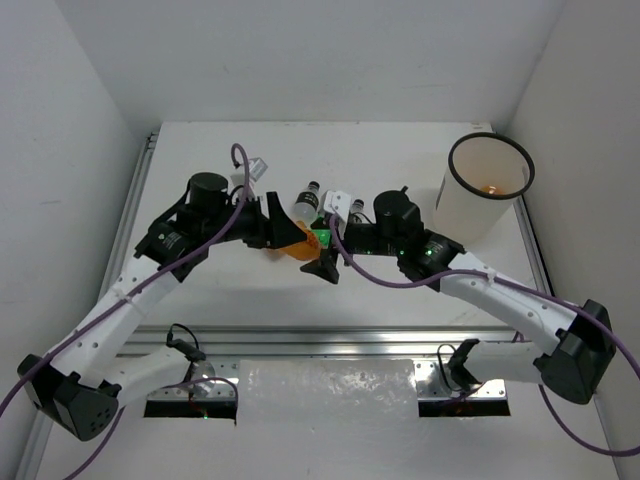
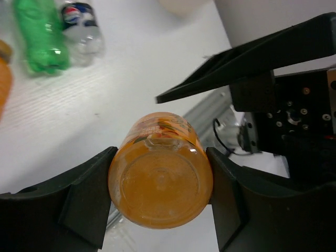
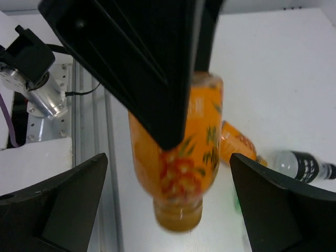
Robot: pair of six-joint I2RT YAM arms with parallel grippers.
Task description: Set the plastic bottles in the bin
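Note:
My left gripper [image 1: 283, 235] is shut on an orange-filled bottle [image 1: 297, 247] and holds it above the table; its fingers clamp the bottle's base [image 2: 160, 178]. My right gripper [image 1: 321, 248] is open, with its jaws on either side of that same bottle [image 3: 178, 157], not touching it. A second orange bottle [image 3: 239, 144] lies on the table beside a clear bottle with a black label [image 3: 302, 165]. A green bottle [image 2: 42, 37] and a clear bottle [image 2: 81, 26] lie farther off. The white bin [image 1: 487, 190] stands at the far right, apart from both grippers.
Two clear black-capped bottles [image 1: 305, 200] lie just behind the grippers at mid-table. A small orange spot shows on the bin's bottom [image 1: 490, 188]. An aluminium rail [image 1: 330, 340] runs along the near edge. White walls close in left and right.

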